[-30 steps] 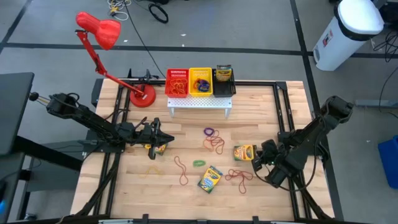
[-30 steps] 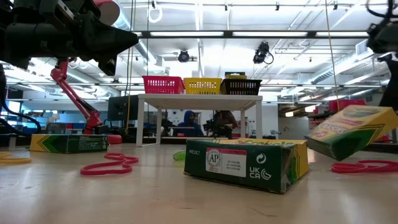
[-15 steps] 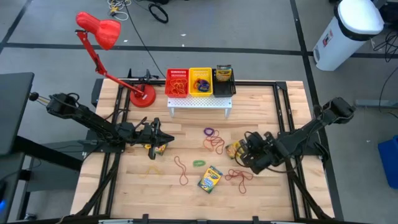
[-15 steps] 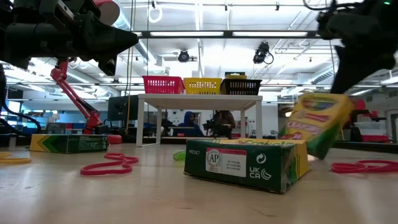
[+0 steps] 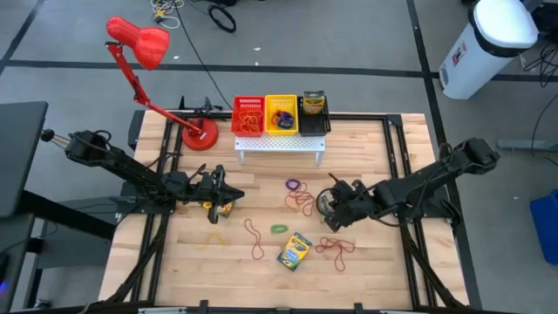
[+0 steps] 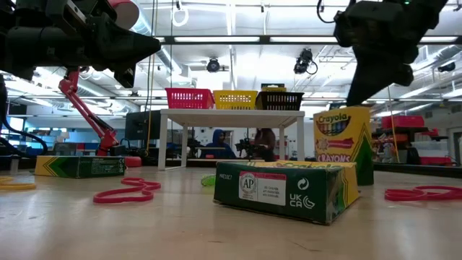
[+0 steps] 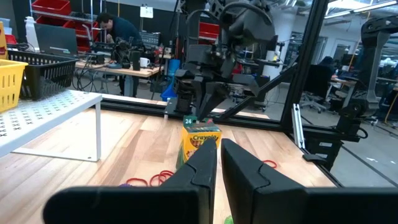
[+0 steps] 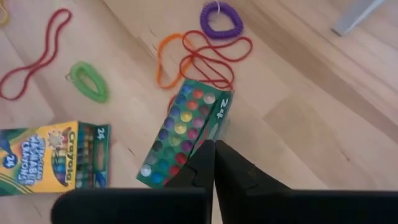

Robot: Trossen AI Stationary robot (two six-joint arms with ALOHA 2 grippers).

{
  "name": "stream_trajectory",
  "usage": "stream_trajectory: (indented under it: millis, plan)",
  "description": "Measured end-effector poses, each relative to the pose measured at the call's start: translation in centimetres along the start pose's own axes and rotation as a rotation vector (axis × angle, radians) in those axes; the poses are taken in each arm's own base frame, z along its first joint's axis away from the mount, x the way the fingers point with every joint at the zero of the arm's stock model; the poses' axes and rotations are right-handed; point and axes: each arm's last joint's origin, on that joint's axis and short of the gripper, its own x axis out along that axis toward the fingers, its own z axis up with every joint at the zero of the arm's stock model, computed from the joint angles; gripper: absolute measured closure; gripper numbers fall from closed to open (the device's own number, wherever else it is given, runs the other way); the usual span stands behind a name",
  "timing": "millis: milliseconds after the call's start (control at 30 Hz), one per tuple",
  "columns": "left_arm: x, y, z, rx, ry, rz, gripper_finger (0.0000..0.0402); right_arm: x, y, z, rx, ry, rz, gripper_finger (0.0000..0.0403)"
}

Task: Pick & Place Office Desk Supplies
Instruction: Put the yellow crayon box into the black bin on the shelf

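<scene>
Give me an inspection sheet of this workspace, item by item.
Surface: light wooden tabletop, bare patches between items.
Job's things: upright crayon box gripped at its top flap; flat crayon box; loose red, orange, green and purple rubber bands.
Clutter: red desk lamp; white perforated rack carrying red, yellow and black baskets.
Grippers: right hand shut on the upright box; left hand shut, at the left side.
Cables: black cables on the floor.
Surroundings: people at benches behind the table.
</scene>
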Motion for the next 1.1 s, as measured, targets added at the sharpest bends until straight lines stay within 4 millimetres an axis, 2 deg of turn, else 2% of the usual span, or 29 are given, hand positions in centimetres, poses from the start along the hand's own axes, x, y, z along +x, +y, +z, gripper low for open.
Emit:
stream_trajectory:
  millis: [200, 500, 633, 767, 900, 1100]
  plan:
    - [0.0, 0.0, 0.0, 0.000, 0.000, 0.000, 0.0373, -0.1, 0.4, 0.3, 0.020, -0.019, 0.031, 0.0326]
    - [0.0, 0.0, 0.0, 0.000, 0.000, 0.000, 0.0373, -2.5, 1.5, 2.2, 0.069, -0.014, 0.057, 0.0151]
    - [0.0, 0.0, 0.0, 0.000, 0.000, 0.000, 0.0373, -1.2, 1.7, 2.4, 0.096, 0.095, 0.005, 0.0097]
    - [0.0, 0.0, 0.0, 0.000, 0.000, 0.000, 0.0373, 0.8, 1.9, 3.2, 0.107, 0.189, -0.085, 0.0085]
    - [0.0, 0.0, 0.0, 0.001, 0.002, 0.001, 0.0373, 1.2, 2.5, 4.1, 0.095, 0.197, -0.099, 0.0090]
    - [0.0, 0.0, 0.0, 0.001, 0.004, 0.001, 0.0373, 2.4, 2.9, 3.7, 0.086, 0.233, -0.123, 0.0106]
